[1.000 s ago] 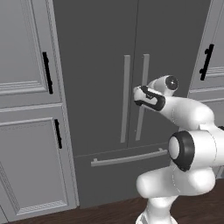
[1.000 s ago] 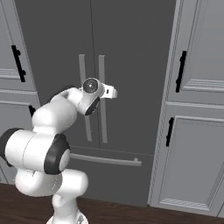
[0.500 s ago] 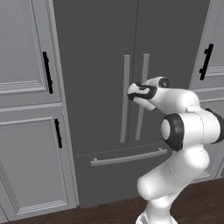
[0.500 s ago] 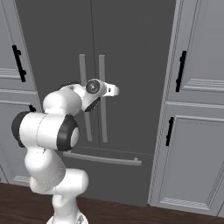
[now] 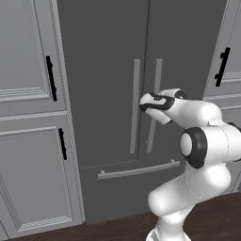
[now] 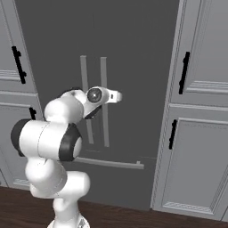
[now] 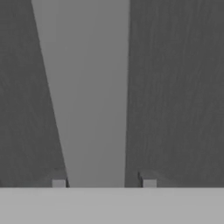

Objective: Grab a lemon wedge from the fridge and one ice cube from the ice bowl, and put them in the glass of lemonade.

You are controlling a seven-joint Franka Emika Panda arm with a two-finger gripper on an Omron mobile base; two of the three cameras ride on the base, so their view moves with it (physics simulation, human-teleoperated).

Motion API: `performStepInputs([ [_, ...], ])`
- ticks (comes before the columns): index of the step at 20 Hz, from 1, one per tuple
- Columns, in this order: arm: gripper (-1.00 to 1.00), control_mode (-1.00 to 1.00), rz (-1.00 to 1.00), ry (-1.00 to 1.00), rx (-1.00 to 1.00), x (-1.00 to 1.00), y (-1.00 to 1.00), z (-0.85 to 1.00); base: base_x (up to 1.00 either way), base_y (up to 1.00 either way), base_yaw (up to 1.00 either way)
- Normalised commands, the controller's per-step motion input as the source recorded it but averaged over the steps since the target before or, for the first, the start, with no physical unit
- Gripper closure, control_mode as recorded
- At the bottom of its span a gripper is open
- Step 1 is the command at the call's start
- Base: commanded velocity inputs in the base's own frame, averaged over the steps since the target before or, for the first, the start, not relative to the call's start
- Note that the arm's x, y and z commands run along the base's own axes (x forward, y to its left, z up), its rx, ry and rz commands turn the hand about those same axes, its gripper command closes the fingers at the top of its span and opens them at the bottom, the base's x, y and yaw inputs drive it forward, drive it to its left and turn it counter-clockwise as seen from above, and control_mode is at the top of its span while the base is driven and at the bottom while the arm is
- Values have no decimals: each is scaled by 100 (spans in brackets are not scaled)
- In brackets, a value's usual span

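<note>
Standing with its right door slightly ajar in the middle of both base views, the fridge (image 5: 108, 70) shows two upper doors and one bottom drawer. It carries three light grey bar handles: two upright ones side by side at the seam between the doors, the left handle (image 5: 135, 106) and the right handle (image 5: 154, 104), and one drawer handle (image 5: 139, 169) lying across the drawer front.

One white arm (image 5: 197, 141) reaches to the door seam. Its pincer (image 5: 142, 104) sits at the right handle in the left base view, at about mid height of the bar. In the right base view the pincer (image 6: 116, 95) lies just past the same handle (image 6: 104, 107). In the hand view the bar (image 7: 89, 96) runs up between two finger tips (image 7: 58, 183), one on each side of it, with narrow gaps of dark door visible beside the bar. Whether the tips already press on the handle I cannot tell; they straddle it closely.

Lighter grey panelled cabinets flank the fridge. The left base view shows two black handles on the left cabinets (image 5: 28, 117) and one on the right cabinet (image 5: 230, 56). The right base view shows two black handles on the right cabinets (image 6: 200, 133) and two on the left. Dark wood floor (image 6: 133, 218) runs below.
</note>
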Motion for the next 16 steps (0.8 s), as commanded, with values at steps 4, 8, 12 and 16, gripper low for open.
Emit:
performStepInputs([
  [4,100,-100,0,22,0,-100,-28,23,0,0,0],
  [8,100,-100,0,20,2,-100,-42,31,0,0,0],
  [12,100,-100,0,23,4,-100,-59,30,0,0,0],
  [16,100,-100,0,12,3,-100,-72,19,0,0,0],
])
